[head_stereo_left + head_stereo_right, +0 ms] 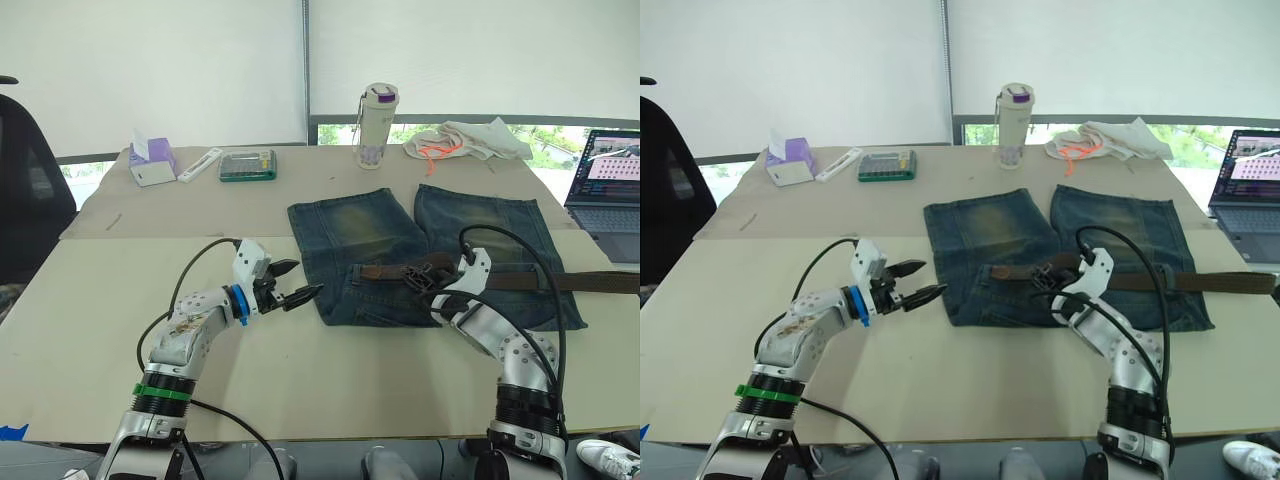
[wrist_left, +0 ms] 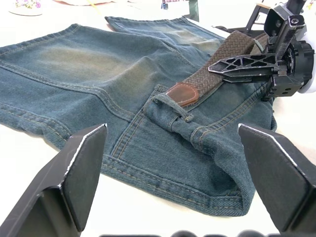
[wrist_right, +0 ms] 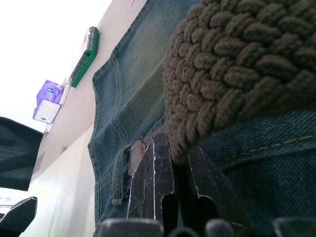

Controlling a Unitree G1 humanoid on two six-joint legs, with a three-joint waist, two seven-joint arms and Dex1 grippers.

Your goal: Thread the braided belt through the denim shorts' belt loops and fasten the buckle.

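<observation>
Left eye view: beige desk (image 1: 90,300), denim shorts (image 1: 370,235) flat at centre-right, waistband nearest the robot. Braided belt (image 1: 585,282) along the waistband, its far end cut off at the frame's right edge, leather tip (image 2: 182,93) just short of 1 belt loop (image 2: 171,109). Buckle not made out. Right gripper (image 1: 432,283) down on the belt at mid-waistband, fingers clamped on the braid, part of the strap hidden beneath. Left gripper (image 1: 298,283) apart, empty, hovering just beside the shorts' left edge.
</observation>
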